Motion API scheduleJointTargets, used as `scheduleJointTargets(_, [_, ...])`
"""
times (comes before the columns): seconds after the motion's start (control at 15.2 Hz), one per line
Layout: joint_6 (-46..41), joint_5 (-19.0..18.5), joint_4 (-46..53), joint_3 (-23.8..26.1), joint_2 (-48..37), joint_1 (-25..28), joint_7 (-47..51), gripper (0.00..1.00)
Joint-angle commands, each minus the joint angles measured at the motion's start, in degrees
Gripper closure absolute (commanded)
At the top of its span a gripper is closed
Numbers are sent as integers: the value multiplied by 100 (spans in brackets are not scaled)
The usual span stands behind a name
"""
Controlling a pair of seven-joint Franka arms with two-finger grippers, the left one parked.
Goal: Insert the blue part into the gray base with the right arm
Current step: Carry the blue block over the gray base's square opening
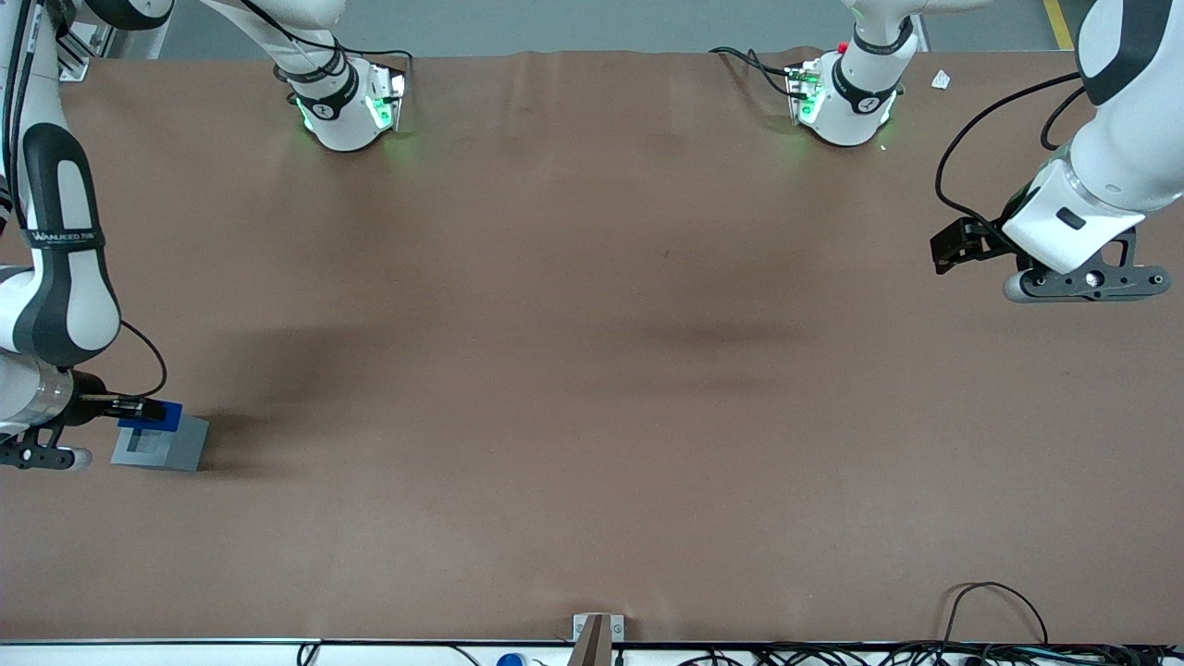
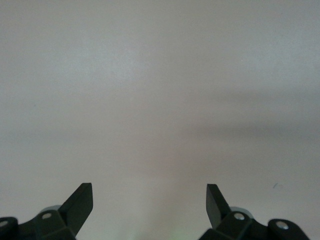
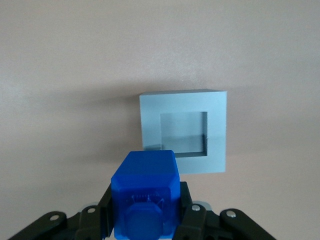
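Observation:
The gray base [image 1: 166, 444] stands on the brown table at the working arm's end, fairly near the front camera. Its square recess [image 3: 183, 133] shows open and empty in the right wrist view. My right gripper [image 1: 139, 407] is shut on the blue part [image 1: 148, 413] and holds it just above the base's edge nearest the arm. In the right wrist view the blue part [image 3: 145, 192] sits between the black fingers [image 3: 187, 200], beside the gray base [image 3: 183, 130] and not over its recess.
The brown table [image 1: 592, 370] stretches wide toward the parked arm's end. Two arm bases [image 1: 347, 102] stand far from the front camera. Cables [image 1: 999, 629] and a small bracket [image 1: 597, 634] lie along the table edge nearest the camera.

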Motion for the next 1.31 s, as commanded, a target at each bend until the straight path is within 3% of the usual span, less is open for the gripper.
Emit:
scheduleJointTargets(0.0, [206, -27, -83, 103, -44, -148, -176, 100])
scheduleJointTargets(1.25, [514, -18, 250, 103, 333, -315, -422, 100])
